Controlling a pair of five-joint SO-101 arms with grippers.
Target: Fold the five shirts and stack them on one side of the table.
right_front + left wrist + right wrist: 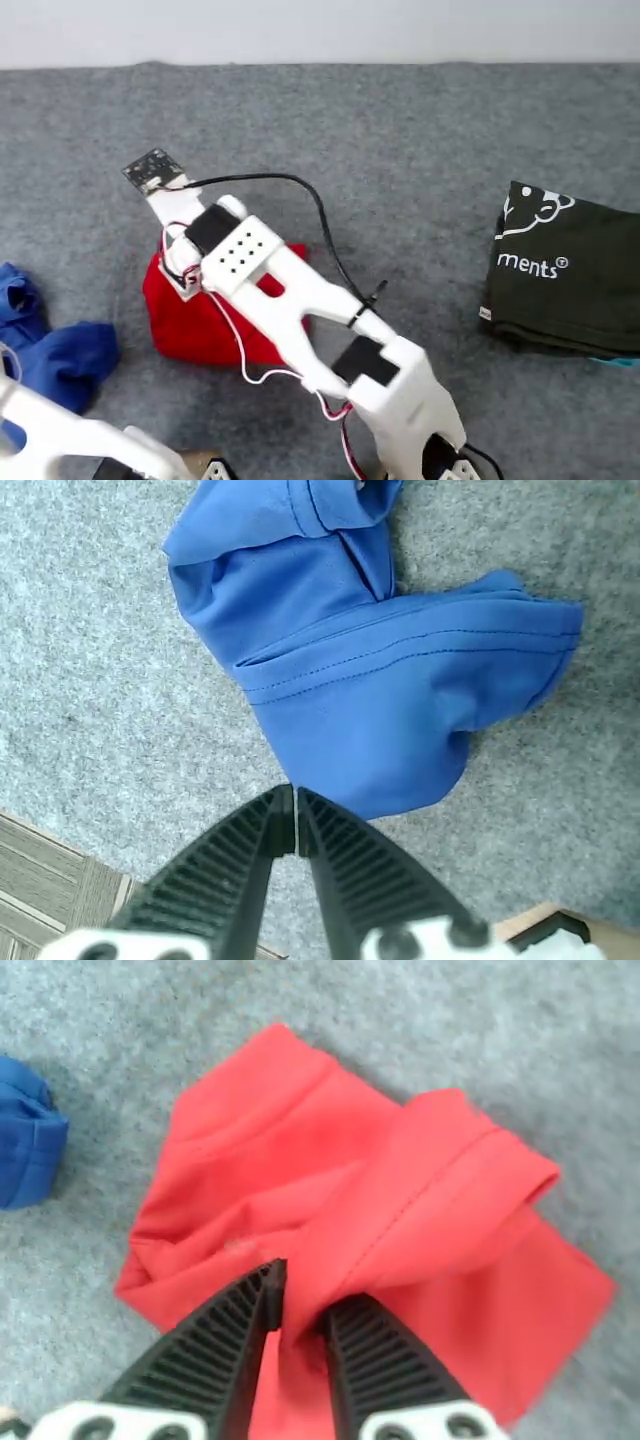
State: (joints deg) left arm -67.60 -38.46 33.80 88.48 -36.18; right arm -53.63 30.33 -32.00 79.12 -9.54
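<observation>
A dark folded stack (570,270) lies at one side of the counter (400,130); the right tool (300,1320) pinches a fold of the half-folded red shirt (400,1200) mid-counter; the left tool (296,825) hangs clenched and empty over the crumpled blue shirt (380,680); both likely need finishing.

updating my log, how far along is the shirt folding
Done: a dark shirt lies folded at one side, a teal edge beneath it. In hand: the right gripper pinches the partly folded red shirt. Left: the blue shirt, crumpled near the shut left gripper.
</observation>
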